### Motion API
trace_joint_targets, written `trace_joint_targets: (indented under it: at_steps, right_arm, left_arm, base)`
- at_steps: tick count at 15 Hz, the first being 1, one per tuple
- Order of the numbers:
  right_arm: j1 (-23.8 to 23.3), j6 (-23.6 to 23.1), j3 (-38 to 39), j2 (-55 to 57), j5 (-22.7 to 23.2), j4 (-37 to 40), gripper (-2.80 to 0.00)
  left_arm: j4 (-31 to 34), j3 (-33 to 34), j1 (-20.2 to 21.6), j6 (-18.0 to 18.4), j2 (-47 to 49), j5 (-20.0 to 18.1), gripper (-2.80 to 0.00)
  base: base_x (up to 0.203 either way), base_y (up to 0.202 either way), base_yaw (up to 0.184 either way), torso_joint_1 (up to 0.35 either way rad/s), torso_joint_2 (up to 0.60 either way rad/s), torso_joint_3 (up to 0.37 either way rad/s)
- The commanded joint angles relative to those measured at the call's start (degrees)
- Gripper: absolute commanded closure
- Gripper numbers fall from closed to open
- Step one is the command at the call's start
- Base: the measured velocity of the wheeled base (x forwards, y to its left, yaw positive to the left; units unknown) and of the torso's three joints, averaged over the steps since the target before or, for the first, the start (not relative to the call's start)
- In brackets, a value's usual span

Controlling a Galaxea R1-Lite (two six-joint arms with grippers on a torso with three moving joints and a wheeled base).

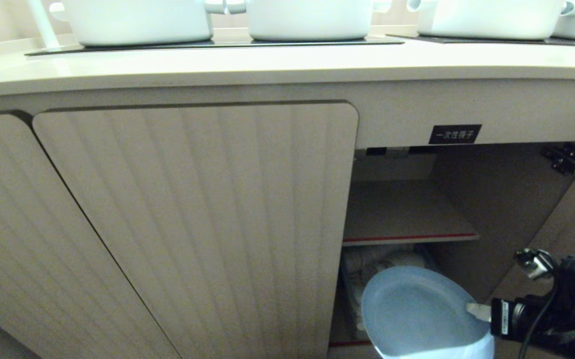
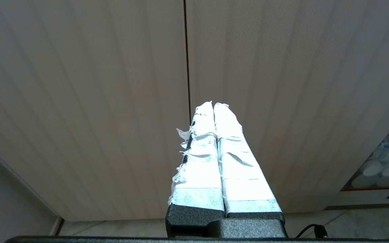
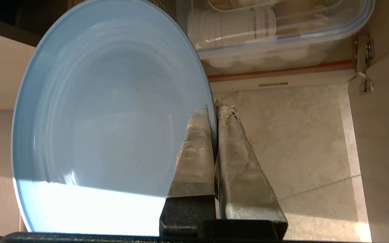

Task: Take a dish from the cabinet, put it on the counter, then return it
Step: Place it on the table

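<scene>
The light-blue dish hangs at the bottom right of the head view, just in front of the open cabinet. My right gripper is shut on the dish's right rim. The right wrist view shows the dish face-on, its rim pinched between the taped fingers of that gripper. The cream counter runs across the top. My left gripper is shut on nothing and faces a ribbed cabinet door; it is outside the head view.
White pots stand on black cooktop panels on the counter. A clear bin of white ware sits low inside the cabinet, under an inner shelf. A black label is above the opening. The open door's hinges show at right.
</scene>
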Motion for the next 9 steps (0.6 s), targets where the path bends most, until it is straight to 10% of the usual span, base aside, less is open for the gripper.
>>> trace_joint_targets:
  at_steps: [1,9]
  right_arm:
    - [0.03,-0.05,-0.23,-0.79,0.59,-0.17,0.0]
    - [0.11,0.02,6.37,-9.27,2.36,2.82,0.0]
  left_arm:
    - [0.0,0.0,0.0,0.0,-0.02,-0.02,0.0]
    - [0.0,0.0,0.0,0.0,-0.02,0.03,0.0]
  base:
    - [0.0,0.0,0.0,0.0,0.0,0.0]
    - [0.0,0.0,0.0,0.0,0.0,0.0]
